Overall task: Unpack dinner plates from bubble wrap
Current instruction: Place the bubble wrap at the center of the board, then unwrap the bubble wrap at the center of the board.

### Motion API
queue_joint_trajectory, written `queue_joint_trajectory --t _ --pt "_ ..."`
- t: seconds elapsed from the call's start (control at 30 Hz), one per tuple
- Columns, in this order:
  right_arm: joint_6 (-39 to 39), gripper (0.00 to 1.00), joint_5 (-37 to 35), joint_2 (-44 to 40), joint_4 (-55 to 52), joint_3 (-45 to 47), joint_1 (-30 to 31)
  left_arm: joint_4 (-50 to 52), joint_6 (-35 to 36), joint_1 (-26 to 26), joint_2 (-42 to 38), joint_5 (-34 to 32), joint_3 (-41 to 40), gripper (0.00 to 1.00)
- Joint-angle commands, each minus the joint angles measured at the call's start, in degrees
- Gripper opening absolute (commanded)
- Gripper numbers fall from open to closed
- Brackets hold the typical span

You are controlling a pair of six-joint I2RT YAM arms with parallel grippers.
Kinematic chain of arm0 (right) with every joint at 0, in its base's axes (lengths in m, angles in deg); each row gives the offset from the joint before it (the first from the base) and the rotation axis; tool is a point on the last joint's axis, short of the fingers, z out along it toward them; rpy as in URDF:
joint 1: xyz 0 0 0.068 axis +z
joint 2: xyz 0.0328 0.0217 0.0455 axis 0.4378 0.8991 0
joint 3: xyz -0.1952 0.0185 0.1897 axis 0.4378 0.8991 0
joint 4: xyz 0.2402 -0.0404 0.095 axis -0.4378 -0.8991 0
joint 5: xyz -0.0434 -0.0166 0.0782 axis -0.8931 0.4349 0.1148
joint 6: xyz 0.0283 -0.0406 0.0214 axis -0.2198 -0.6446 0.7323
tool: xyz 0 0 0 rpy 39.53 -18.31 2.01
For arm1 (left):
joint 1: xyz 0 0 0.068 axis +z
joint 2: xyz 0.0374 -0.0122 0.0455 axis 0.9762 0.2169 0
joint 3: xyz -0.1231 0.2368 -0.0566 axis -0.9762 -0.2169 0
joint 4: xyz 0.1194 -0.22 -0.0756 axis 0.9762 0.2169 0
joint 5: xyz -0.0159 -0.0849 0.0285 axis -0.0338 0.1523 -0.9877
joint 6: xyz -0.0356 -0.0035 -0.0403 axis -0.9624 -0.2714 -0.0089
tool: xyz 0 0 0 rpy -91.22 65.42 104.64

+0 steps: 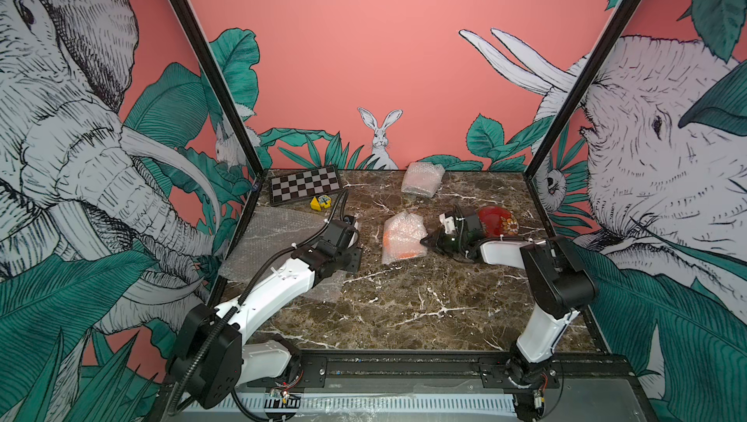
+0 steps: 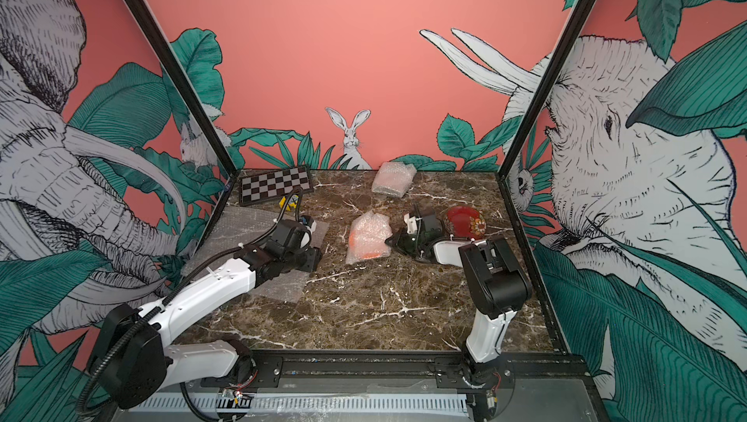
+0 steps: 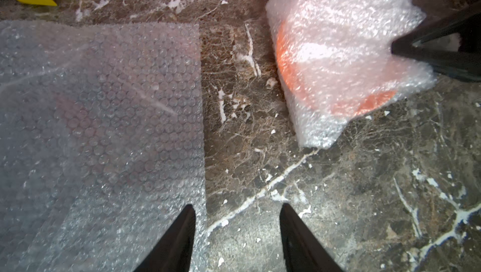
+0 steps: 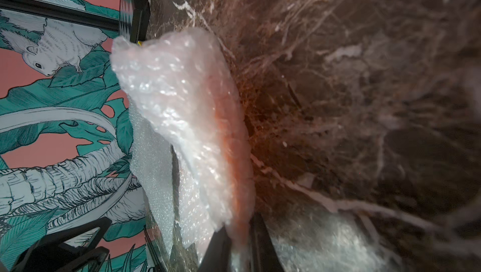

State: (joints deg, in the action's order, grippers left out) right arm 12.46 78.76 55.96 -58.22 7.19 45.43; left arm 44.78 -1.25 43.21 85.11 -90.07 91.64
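Right gripper [image 1: 426, 241]: lies low and turned sideways at the table [image 1: 404, 311], placed, I judge, to catch a loose flap and peel it back. Jaws nearly closed, pinching the edge of the bubble wrap [image 1: 398, 224] round the orange plate [image 3: 364, 104], mid-table. Orange shows through the film, so this plate is not yet unpacked.
Left gripper [image 3: 236, 208]: jaws partly apart, holding nothing, hovering over the edge of an empty sheet [image 3: 104, 101] spread flat at the left. Likely parked clear of the work.
Red plate [image 1: 495, 220]: bare, flowered, just behind the right wrist; unpacked.
Back bundle [image 1: 422, 179]: wrapped, by the far wall; contents not discernible.
Checkered board [image 1: 305, 187], yellow block [image 1: 319, 202]: far left corner, apart from the task.
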Motion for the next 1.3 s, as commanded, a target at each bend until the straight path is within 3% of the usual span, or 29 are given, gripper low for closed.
queue_joint_trajectory --t 0.0,0.17,0.33,0.5,0.9,1.27 --pt "0.1 0.15 0.7 -1.6 4.2 2.4 1.1 -0.3 2.1 -1.4 1.1 1.7 2.8 0.55" --pt "-1.0 0.2 0.4 -1.5 3.7 3.6 1.4 -0.6 3.9 -4.3 4.8 2.7 6.0 0.55" --pt "-3.6 0.4 -1.3 -2.7 -0.3 3.3 1.4 -0.6 5.1 -7.9 9.3 4.0 9.8 0.55" --pt "-8.3 0.51 -3.8 -6.3 -6.0 3.4 1.4 -1.0 6.6 -9.2 13.8 6.2 13.9 0.55" --pt "-10.2 0.54 -7.6 -14.2 -9.0 8.4 -2.7 4.5 15.1 -13.2 24.6 4.4 26.6 0.56" --pt "-9.9 0.53 -6.3 -16.3 -9.0 11.6 -5.0 3.0 24.8 -16.8 30.7 2.4 30.9 0.56"
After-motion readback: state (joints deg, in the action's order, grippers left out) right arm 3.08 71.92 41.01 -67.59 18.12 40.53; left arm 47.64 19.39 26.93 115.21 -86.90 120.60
